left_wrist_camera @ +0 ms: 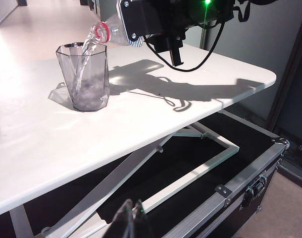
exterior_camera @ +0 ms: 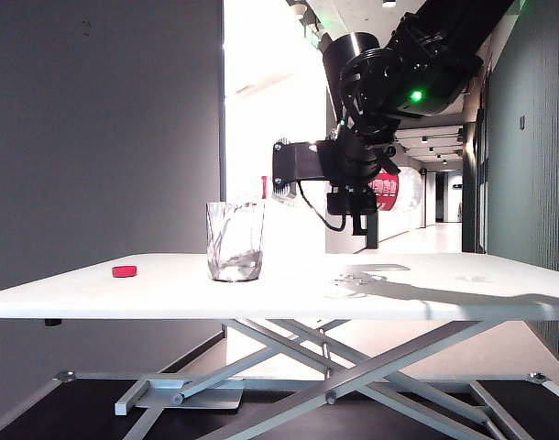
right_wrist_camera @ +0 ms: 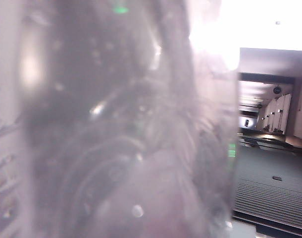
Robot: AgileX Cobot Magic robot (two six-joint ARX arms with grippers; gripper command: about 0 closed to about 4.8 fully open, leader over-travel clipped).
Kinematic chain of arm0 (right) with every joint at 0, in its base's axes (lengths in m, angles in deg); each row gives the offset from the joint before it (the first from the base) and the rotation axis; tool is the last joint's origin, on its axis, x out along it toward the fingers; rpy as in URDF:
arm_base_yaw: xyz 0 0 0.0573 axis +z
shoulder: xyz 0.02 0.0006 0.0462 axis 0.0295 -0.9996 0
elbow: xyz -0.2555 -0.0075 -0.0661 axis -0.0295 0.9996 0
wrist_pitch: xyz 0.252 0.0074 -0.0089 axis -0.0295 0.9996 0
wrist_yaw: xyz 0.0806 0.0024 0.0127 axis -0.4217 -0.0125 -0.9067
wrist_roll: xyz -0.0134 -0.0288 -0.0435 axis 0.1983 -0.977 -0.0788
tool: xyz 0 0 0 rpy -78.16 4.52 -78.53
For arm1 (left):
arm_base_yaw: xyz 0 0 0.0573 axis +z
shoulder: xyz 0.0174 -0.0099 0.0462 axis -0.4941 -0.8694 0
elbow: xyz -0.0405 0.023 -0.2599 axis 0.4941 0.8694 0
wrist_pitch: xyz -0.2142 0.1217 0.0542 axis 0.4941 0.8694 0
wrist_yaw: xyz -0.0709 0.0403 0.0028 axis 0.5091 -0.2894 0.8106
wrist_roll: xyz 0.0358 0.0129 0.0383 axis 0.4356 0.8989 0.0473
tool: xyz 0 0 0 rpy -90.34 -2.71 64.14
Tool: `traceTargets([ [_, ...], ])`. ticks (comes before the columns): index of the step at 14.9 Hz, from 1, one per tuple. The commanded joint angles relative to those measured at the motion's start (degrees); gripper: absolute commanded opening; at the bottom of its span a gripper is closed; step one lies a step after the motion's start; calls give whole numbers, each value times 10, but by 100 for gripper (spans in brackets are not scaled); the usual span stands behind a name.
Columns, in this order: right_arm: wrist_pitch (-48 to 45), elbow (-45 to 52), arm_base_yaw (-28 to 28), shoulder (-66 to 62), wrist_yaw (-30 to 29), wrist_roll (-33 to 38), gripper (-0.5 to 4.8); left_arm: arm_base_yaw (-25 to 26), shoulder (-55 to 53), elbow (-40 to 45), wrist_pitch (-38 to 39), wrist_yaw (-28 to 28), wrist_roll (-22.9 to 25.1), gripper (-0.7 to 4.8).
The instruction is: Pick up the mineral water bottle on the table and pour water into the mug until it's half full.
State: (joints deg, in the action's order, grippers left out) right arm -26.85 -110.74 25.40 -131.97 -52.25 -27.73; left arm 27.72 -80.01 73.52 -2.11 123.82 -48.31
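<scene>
white and matte, the wide flat worktop (exterior_camera: 499,293) stands on a grey metal scissor-cross frame (exterior_camera: 334,362) in a room with a dark grey wall on the left of the exterior view and a bright corridor with ceiling lights running away behind. below the worktop, the left wrist view shows an open black case with metal edging and latches (left_wrist_camera: 250,183) on the floor. hard shadows of the arm lie across the worktop's right half.

the short clear faceted glass mug (exterior_camera: 235,241) stands upright left of the worktop's middle, with water in its lower part. a small red disc (exterior_camera: 125,271) lies well apart on its left, near the front edge.

the right gripper (exterior_camera: 353,165) hangs above the worktop, its fingers clamped around the clear ribbed mineral water bottle with the red-and-white label (exterior_camera: 394,191), which lies tipped about level in the air. the bottle's red-ringed neck (left_wrist_camera: 102,32) sits just above the mug's rim, and a thin stream of water (left_wrist_camera: 84,57) falls into the glass. the right wrist view is filled by blurred clear plastic.

the left gripper (left_wrist_camera: 131,218) shows only as a blurred tip low beside the worktop's edge; its fingers are shut on nothing.
</scene>
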Motion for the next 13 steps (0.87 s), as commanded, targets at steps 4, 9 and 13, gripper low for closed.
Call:
traceTargets([
  [4,-40,-7,2,10,17,-4,220,-1,0,-1,4,3,2,-5],
  [9,-41,-7,2,10,17,-15,220,-1,0,-1,4,3,2,-5],
  [13,-40,-7,2,10,17,-15,220,-1,0,-1,4,3,2,-5],
])
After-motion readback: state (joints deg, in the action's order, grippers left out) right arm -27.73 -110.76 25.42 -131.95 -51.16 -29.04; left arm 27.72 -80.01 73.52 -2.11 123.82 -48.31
